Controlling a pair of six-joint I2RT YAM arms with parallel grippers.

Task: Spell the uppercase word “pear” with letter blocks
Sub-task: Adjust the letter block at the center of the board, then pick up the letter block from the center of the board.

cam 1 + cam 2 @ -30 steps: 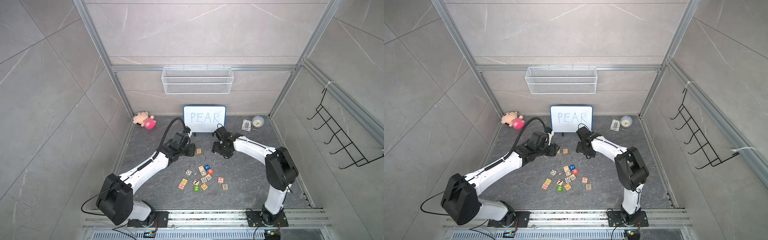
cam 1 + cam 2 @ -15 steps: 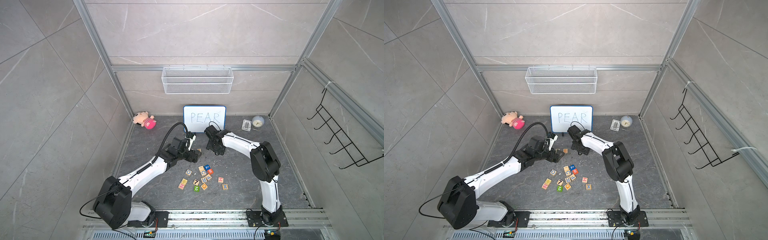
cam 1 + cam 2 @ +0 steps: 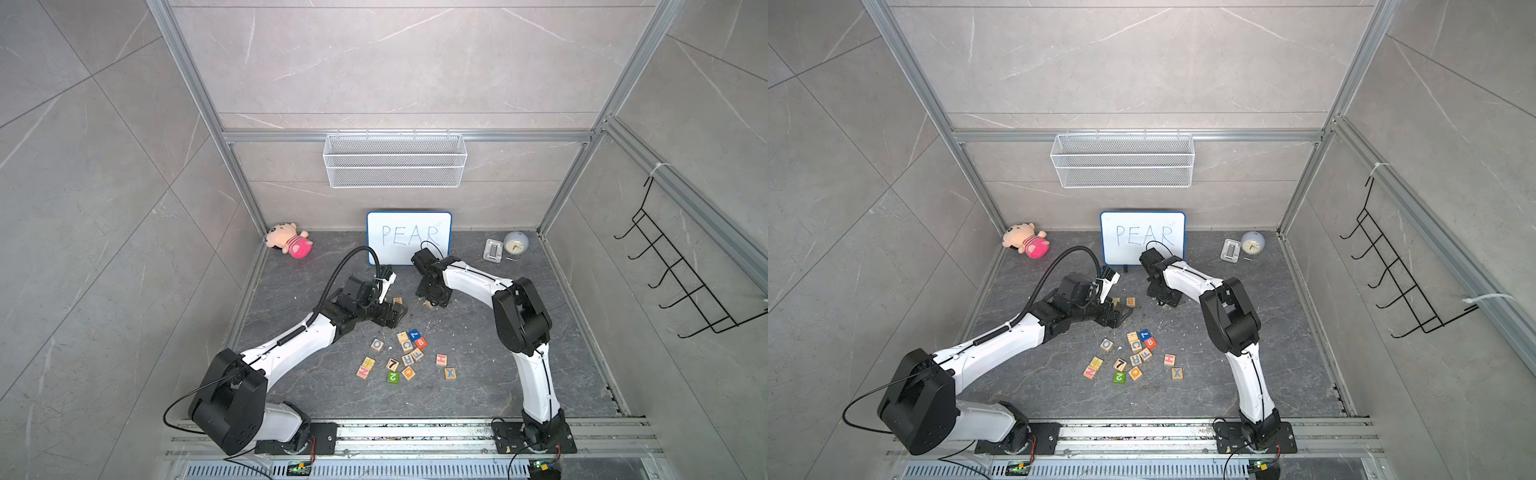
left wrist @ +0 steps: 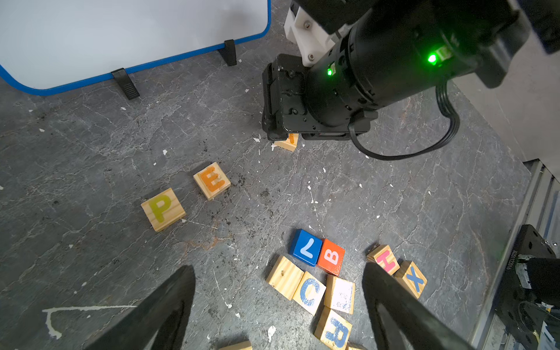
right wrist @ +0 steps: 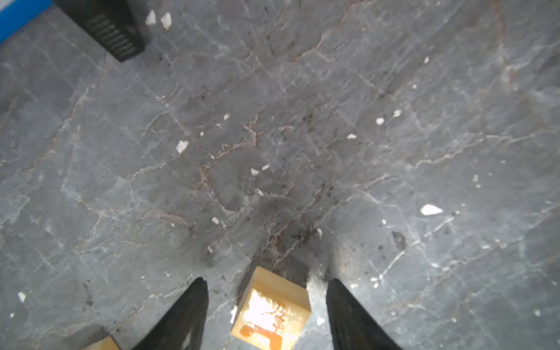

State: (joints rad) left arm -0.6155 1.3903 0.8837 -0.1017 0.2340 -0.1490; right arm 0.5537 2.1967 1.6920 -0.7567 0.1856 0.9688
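Left hand point(image 4: 278, 268) is spread wide with nothing in it, hovering over the grey surface point(image 4: 91, 151). The yellow P block point(image 4: 163, 209) and orange E block point(image 4: 212, 181) sit close together just ahead of its fingertips. The bluish R block point(image 4: 334, 332) is in the jumble between its fingers. Right hand point(image 5: 266, 281) is partly open, straddling the orange A block point(image 5: 271, 309), letter half lost in glare, with a gap either side.

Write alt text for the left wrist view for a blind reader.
The yellow P block and orange E block lie close together, not touching, on a grey floor near a whiteboard. The right gripper stands over a third block.
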